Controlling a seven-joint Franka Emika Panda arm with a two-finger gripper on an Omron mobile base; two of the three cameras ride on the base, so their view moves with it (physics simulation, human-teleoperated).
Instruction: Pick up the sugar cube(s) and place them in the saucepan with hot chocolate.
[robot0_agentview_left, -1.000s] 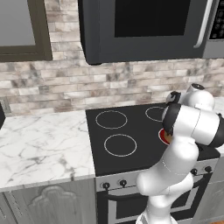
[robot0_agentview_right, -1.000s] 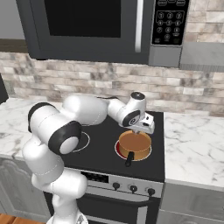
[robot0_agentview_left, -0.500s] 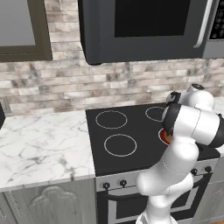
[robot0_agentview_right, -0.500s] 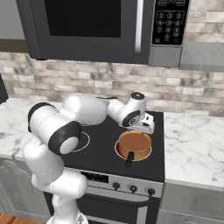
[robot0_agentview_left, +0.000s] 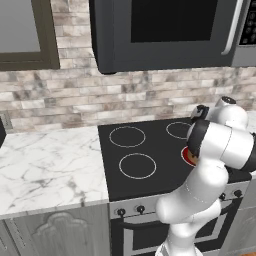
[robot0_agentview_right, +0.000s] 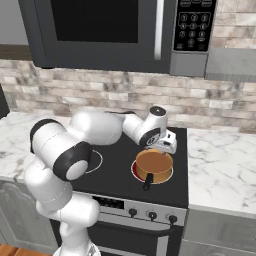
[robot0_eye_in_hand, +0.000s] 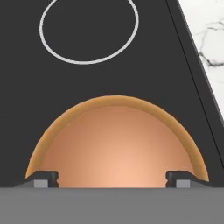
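The copper-orange saucepan (robot0_agentview_right: 154, 165) stands on the front right burner of the black stovetop (robot0_agentview_right: 118, 167), its thin dark handle (robot0_agentview_right: 148, 181) pointing toward the front edge. In the hand view its open mouth lies directly below the hand. My gripper (robot0_agentview_right: 166, 145) hovers just over the pan's far rim, open. The two fingertips (robot0_eye_in_hand: 43, 178) stand wide apart with nothing between them. In the left base view, my arm covers most of the pan (robot0_agentview_left: 189, 156).
White burner rings (robot0_agentview_left: 137, 165) mark the stovetop, one of them just beyond the pan (robot0_eye_in_hand: 89, 30). Marble counters flank the stove on the left (robot0_agentview_left: 45, 170) and right (robot0_agentview_right: 222, 170). A dark microwave (robot0_agentview_right: 115, 30) hangs overhead in front of a brick wall.
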